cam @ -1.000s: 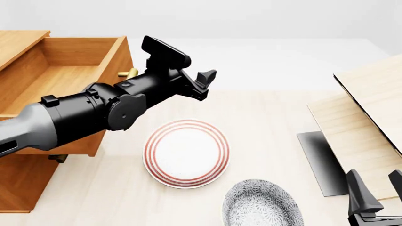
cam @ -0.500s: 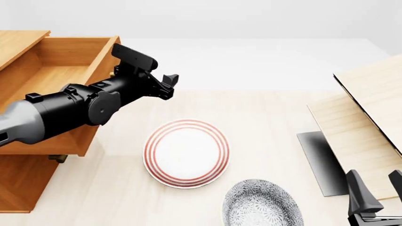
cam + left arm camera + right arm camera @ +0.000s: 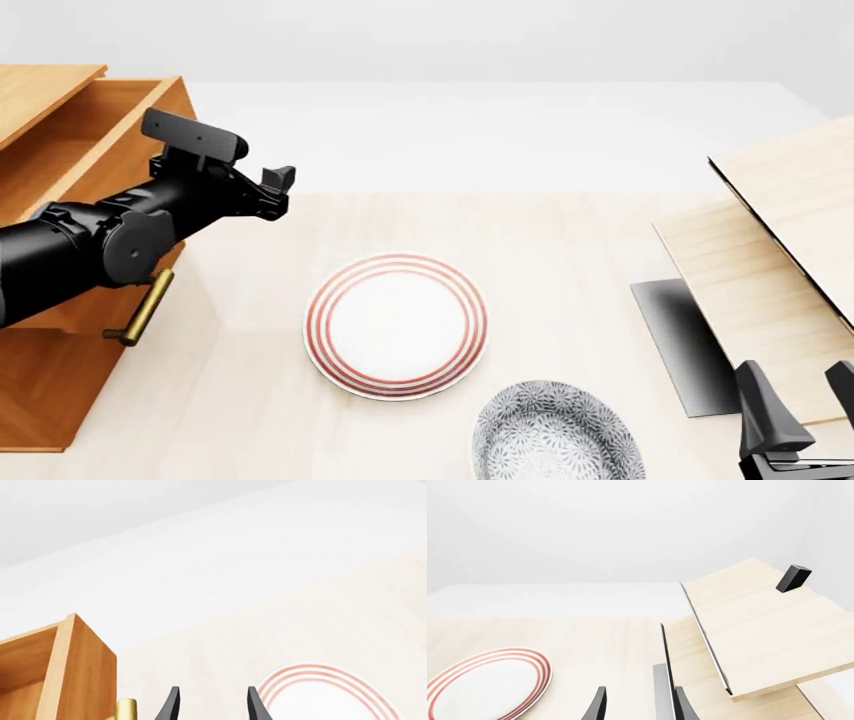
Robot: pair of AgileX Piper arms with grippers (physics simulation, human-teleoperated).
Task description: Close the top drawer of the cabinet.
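The orange-brown cabinet (image 3: 40, 400) stands at the far left. Its top drawer (image 3: 114, 135) sticks out a short way, showing its hollow inside. Part of a brass bar handle (image 3: 140, 308) shows on a lower drawer below my left arm. That arm lies across the top drawer's front panel, and my left gripper (image 3: 276, 184) pokes past its far corner, open and holding nothing. In the left wrist view the drawer corner (image 3: 77, 670) and a brass handle end (image 3: 125, 710) sit beside my left gripper (image 3: 212, 705). My right gripper (image 3: 801, 405) rests open at the near right, also seen as the right gripper (image 3: 639, 705) in its wrist view.
A red-ringed white plate (image 3: 396, 325) lies mid-table, with a grey patterned plate (image 3: 554, 435) nearer the front. Pale slanted wooden boards (image 3: 781, 230) on a dark grey base (image 3: 681, 345) stand at the right. A small black block (image 3: 792, 577) sits on the upper board.
My left arm has swept leftward and the top drawer has slid into the cabinet with it, leaving much less sticking out. The right gripper has not moved.
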